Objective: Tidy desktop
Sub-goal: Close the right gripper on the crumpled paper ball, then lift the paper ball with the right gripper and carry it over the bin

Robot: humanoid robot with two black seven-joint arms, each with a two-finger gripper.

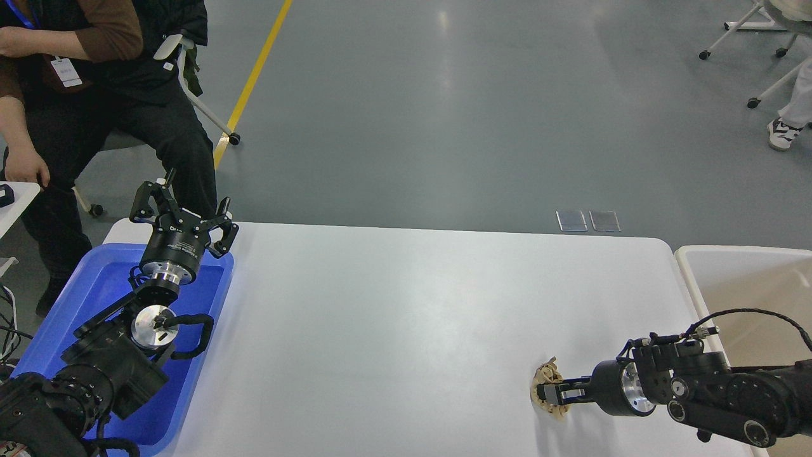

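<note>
The white desktop (406, 317) fills the middle of the head view. A small crumpled ball of brown paper (545, 383) lies on it near the front right. My right gripper (553, 395) reaches in from the right, low over the desktop, with its fingers closed on the paper ball. My left gripper (183, 212) is open and empty, held up over the far end of the blue tray (89, 298) at the desktop's left edge.
A beige white-rimmed bin (742, 279) stands just past the desktop's right edge. A seated person (95, 76) on a wheeled chair is beyond the far left corner. Grey floor lies behind the desktop.
</note>
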